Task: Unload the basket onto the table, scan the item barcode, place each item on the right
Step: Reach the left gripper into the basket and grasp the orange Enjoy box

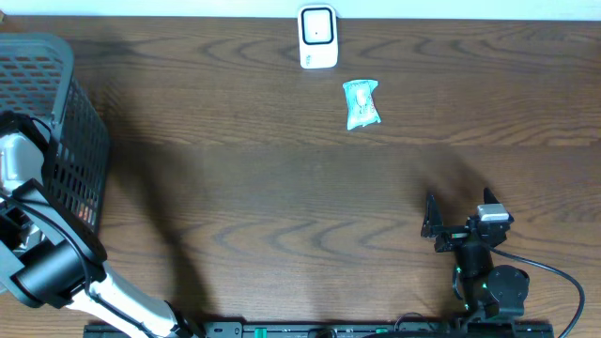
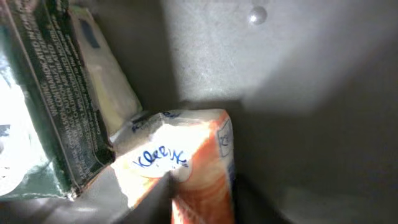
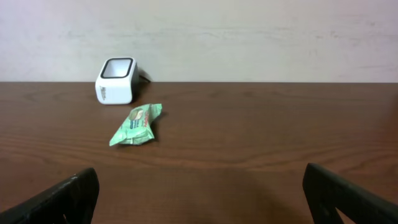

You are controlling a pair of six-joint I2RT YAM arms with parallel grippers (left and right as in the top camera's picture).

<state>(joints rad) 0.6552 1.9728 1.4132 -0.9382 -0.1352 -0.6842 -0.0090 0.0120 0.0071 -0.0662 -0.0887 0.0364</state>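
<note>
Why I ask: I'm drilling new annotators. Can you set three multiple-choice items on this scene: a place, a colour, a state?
1. Where does the green packet lie?
A. flat on the table, near the scanner
B. on top of the scanner
C. hanging off the table's edge

2. What colour is the scanner's casing?
A. red
B. white
C. yellow

3. How do the fingers of the right gripper stand?
A. shut on the packet
B. shut on nothing
C. wide open, holding nothing

Answers: 1 A, the overhead view shows it on bare wood; 2 B, white around a dark window; 3 C, only table shows between them.
</note>
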